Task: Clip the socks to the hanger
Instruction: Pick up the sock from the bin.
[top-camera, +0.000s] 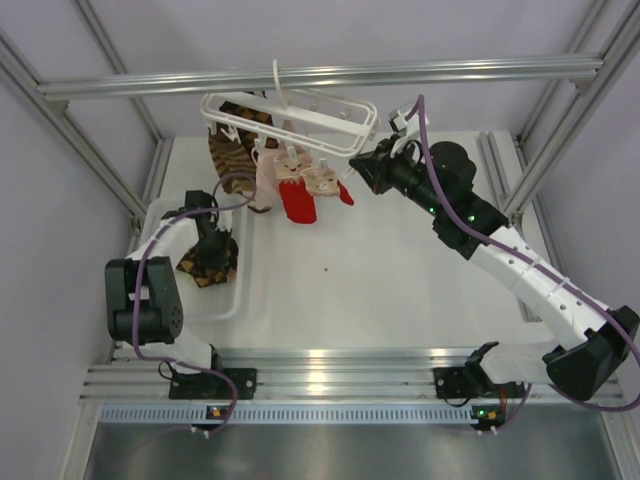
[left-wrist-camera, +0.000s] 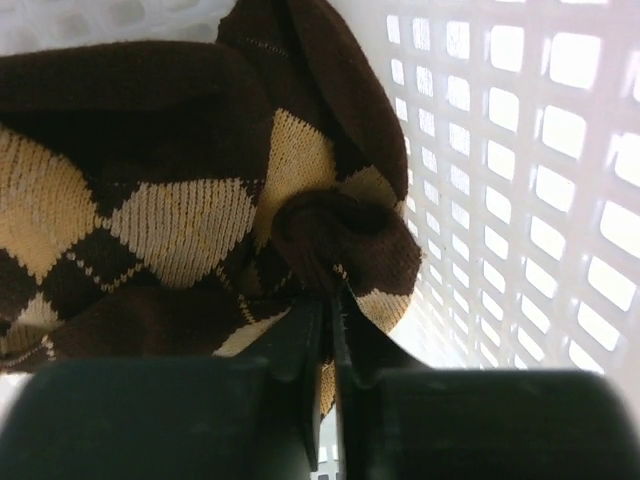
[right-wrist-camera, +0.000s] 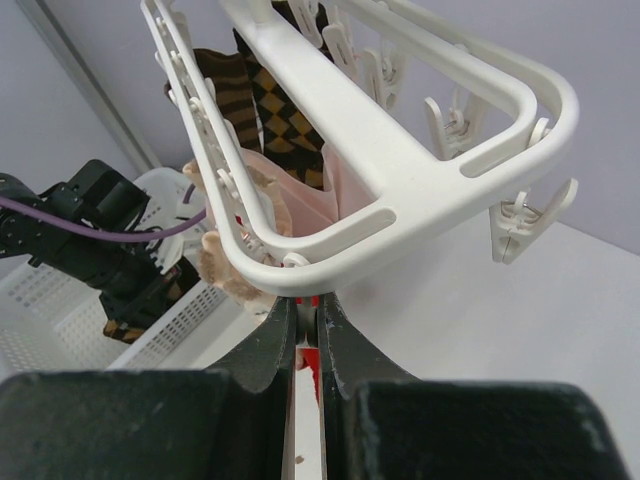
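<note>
Left hand: fingers pressed together on a bunched fold of the loose sock, which lies directly ahead of the fingertips.
Right hand: fingers drawn nearly together, narrow slit between them. The hanger rim sits just above the tips; whether they nip it cannot be told.
Loose sock location: in the white lattice basket, beneath the left hand, with the basket wall to the hand's right.
Hung sock: the matching checked sock already hangs from the hanger, beyond and left of the right hand.
Handling: probably light, soft knit that drapes and folds. Grip friction is likely good, but it may snag on the lattice.
Hold point: judged best near the cuff edge, leaving a flat margin for a clip.
Free clip: dangles to the right of the right hand.
Surface: smooth white table under both hands.
Room: hanger hook hangs on a metal rail above; frame posts stand on both sides.
</note>
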